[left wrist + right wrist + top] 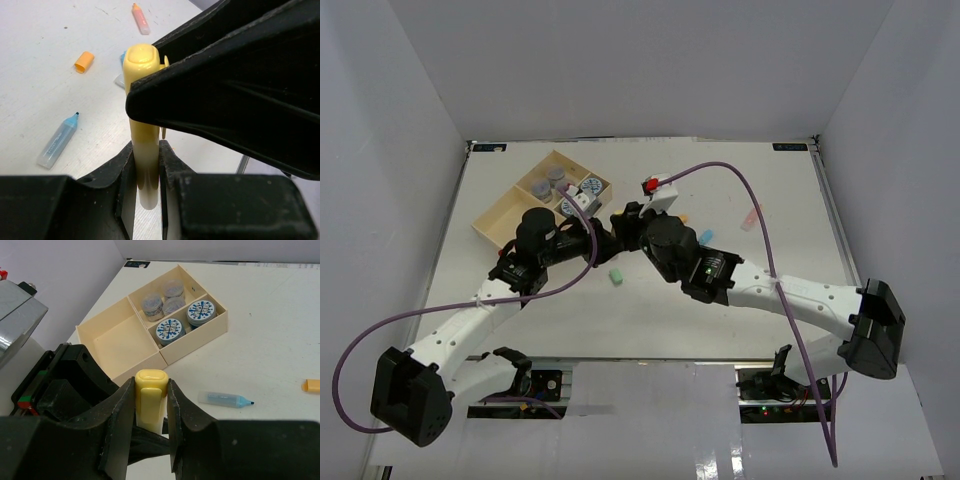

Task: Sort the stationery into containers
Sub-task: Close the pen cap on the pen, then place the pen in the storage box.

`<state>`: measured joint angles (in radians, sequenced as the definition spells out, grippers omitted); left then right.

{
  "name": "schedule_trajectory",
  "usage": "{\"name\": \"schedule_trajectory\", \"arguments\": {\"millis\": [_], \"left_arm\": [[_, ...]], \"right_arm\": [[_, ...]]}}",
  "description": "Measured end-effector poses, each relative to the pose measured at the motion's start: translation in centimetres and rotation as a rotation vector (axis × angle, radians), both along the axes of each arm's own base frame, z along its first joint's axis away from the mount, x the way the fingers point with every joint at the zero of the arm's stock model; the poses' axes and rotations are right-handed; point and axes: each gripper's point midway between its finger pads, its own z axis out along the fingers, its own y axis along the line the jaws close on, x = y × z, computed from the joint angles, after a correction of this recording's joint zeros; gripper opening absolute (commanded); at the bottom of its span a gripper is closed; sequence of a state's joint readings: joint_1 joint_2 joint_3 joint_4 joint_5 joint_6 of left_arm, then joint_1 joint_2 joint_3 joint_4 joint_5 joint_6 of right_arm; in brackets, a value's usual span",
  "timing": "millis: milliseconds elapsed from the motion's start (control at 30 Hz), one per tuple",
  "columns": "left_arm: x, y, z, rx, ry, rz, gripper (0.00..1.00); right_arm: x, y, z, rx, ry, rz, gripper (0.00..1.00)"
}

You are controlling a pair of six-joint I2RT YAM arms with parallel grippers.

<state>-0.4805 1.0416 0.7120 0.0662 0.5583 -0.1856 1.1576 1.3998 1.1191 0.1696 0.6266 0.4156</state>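
Yellow stick (144, 125) clamped low on its barrel in the left gripper (146, 170), fingers pressed tight against both sides: so much from the left wrist. Stands upright there, rounded cap on top, with a second black finger (225, 90), not its own, bearing on that cap from the right. Behind, on the white table (30, 85): a blue pen (58, 141) lying flat, an orange stub (84, 61), a pink stick (140, 18), all apart from the pinch.

From the right wrist: right gripper (150, 400) pinching the same yellow cap, the narrow gap between its fingers filled by plastic. Shows what the left wrist cannot: the pale-wood tray (117, 340) just beyond, three clear greyish tubs in its far small compartment, two tubs with blue-and-white lids (170, 330) in the nearer small one, the long section alongside. Blue pen and orange stub again, off to the right on the table.

From above: the two grippers meeting beside the tray's near edge. Held stick hidden beneath them, finger spread impossible to read here. Adds a green stub (616, 276) lying just in front of them.
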Motion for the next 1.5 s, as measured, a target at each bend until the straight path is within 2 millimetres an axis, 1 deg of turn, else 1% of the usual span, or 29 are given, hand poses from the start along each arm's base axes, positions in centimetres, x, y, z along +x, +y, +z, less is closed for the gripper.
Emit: {"name": "schedule_trajectory", "arguments": {"millis": [167,333,433,467,533,567,700,767,900,933,1000,1033,1100,1133,1167,1200,1267,1300,1433,1500], "left_arm": [[-0.7,0.0,0.7,-0.028,-0.008,-0.012,0.00],[-1.5,0.3,1.1,-0.044,-0.018,-0.014,0.00],[-1.8,0.5,1.7,-0.057,-0.039,-0.014,0.00],[-1.9,0.5,2.0,-0.063,-0.048,-0.015,0.00],[-2.0,0.4,2.5,-0.074,-0.060,-0.022,0.00],[-2.0,0.4,2.6,-0.076,-0.064,-0.023,0.00],[-2.0,0.4,2.5,-0.082,-0.055,-0.022,0.00],[-2.0,0.3,2.5,-0.084,-0.050,-0.023,0.00],[-1.9,0.2,2.0,-0.081,-0.024,-0.020,0.00],[-1.8,0.2,1.8,-0.081,-0.016,-0.020,0.00],[-1.7,0.1,1.7,-0.081,-0.005,-0.016,0.00],[-1.8,0.1,1.6,-0.082,0.002,-0.014,0.00],[-1.7,0.2,1.4,-0.084,0.015,-0.007,0.00],[-1.7,0.2,1.4,-0.084,0.020,-0.001,0.00],[-1.6,0.3,1.2,-0.082,0.029,0.011,0.00],[-1.4,0.4,1.0,-0.079,0.042,0.027,0.00],[-0.9,0.8,0.2,-0.068,0.077,0.073,0.00],[-0.6,1.0,-0.2,-0.060,0.096,0.100,0.00],[0.9,2.6,-3.2,-0.008,0.214,0.254,0.00],[2.0,4.2,-5.0,0.027,0.293,0.365,0.00]], "right_arm": [[-0.4,0.0,1.0,-0.013,-0.004,0.017,0.34],[-1.1,0.3,1.7,-0.045,-0.015,0.048,0.38],[-1.3,0.2,2.0,-0.078,-0.023,0.065,0.44],[-1.4,0.2,1.8,-0.092,-0.024,0.071,0.50],[-1.6,0.3,1.5,-0.127,-0.023,0.088,0.57],[-1.6,0.3,1.3,-0.151,-0.026,0.090,0.62],[-1.0,0.3,1.8,-0.196,-0.036,0.085,0.70],[-0.8,0.4,2.5,-0.197,-0.052,0.081,0.74],[-0.2,0.2,4.1,-0.187,-0.081,0.070,0.80],[0.0,0.2,4.4,-0.184,-0.087,0.066,0.84],[0.5,-0.2,4.9,-0.180,-0.097,0.051,0.89],[0.9,-0.4,5.2,-0.180,-0.103,0.043,0.94],[1.5,-0.8,5.7,-0.173,-0.118,0.023,0.98],[2.0,-1.2,5.8,-0.175,-0.124,0.009,1.00],[2.3,-1.5,6.0,-0.177,-0.129,-0.004,0.96],[2.7,-2.1,6.3,-0.180,-0.136,-0.020,0.95],[3.4,-3.7,7.0,-0.171,-0.149,-0.060,0.92],[3.7,-4.8,7.1,-0.166,-0.153,-0.084,0.91],[4.7,-11.4,6.9,-0.157,-0.157,-0.209,0.90],[4.7,-14.6,6.5,-0.151,-0.162,-0.275,0.90]]}}
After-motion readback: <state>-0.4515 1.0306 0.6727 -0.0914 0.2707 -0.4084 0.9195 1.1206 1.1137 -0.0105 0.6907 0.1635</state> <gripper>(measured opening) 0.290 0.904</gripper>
